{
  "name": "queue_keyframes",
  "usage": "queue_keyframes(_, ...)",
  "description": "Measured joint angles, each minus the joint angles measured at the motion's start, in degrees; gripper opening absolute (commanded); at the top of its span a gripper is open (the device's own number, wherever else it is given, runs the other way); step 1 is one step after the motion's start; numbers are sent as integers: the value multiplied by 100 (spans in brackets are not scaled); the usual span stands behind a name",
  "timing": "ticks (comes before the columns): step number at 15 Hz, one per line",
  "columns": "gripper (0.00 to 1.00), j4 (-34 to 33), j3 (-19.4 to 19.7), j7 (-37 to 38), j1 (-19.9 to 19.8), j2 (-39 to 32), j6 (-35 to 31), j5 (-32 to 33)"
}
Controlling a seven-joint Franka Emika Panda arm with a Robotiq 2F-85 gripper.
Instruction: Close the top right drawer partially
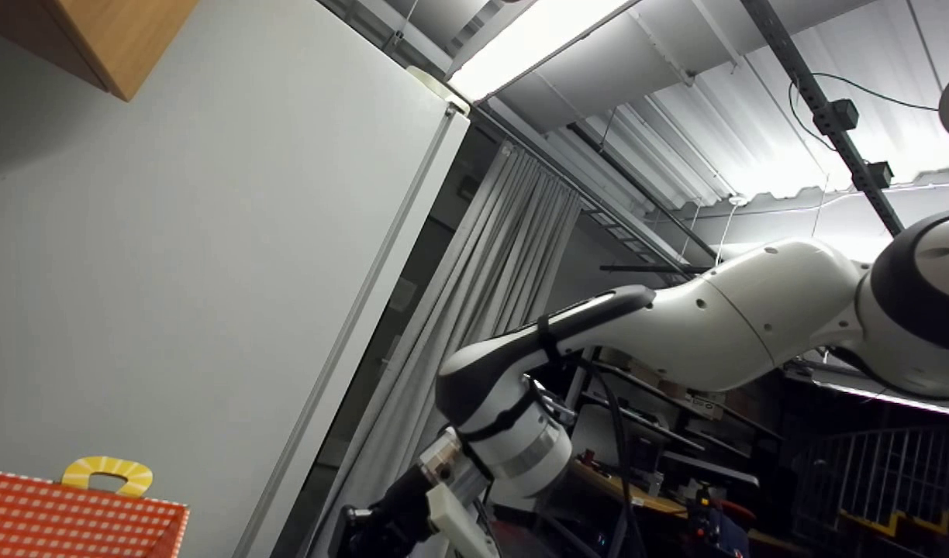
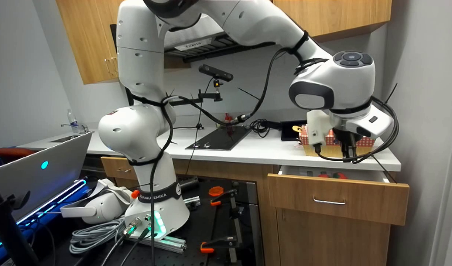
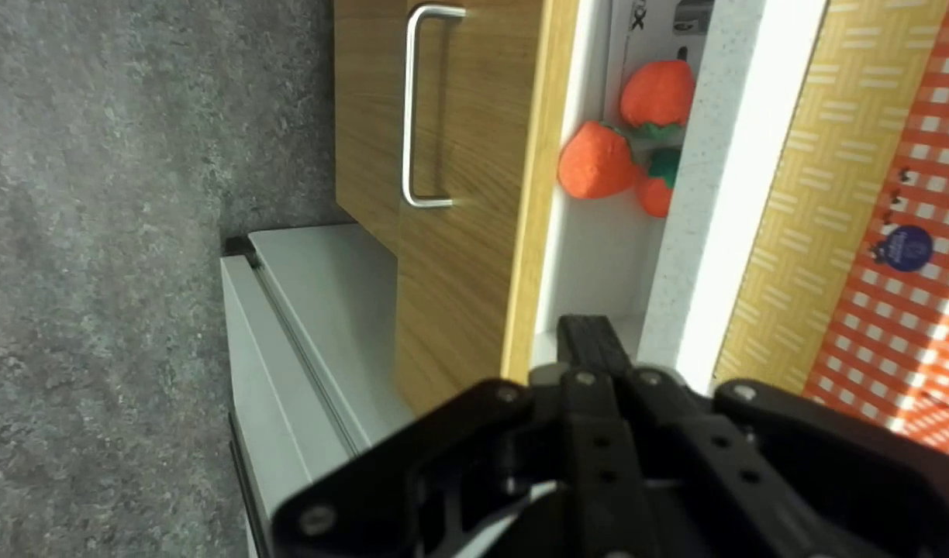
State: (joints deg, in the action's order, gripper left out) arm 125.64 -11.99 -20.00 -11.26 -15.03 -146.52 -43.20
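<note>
The top right drawer [image 2: 338,199] has a wooden front and stands partly open below the white counter in an exterior view. Its wooden front [image 3: 474,256] and metal handle [image 3: 409,108] also show in the wrist view. Several orange-red plush fruits [image 3: 596,160] lie inside; three show. My gripper [image 2: 347,158] points down over the open drawer, near the counter's front edge. In the wrist view the fingertips [image 3: 587,329] are pressed together with nothing between them. They appear over the gap between drawer front and counter edge; whether they touch the drawer I cannot tell.
A red-checked basket [image 3: 870,310] stands on the counter [image 2: 255,157] right behind the gripper; it also shows in an exterior view [image 1: 79,519]. A grey wall [image 2: 429,111] is close on the drawer's far side. A cable [image 2: 394,136] loops around the wrist.
</note>
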Motion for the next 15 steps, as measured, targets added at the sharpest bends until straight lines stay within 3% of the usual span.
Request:
queue_keyframes(8,0,126,598,-749,73,883,1196,-205)
queue_keyframes(15,0,549,1076,-1241,253,1548,1845,-63)
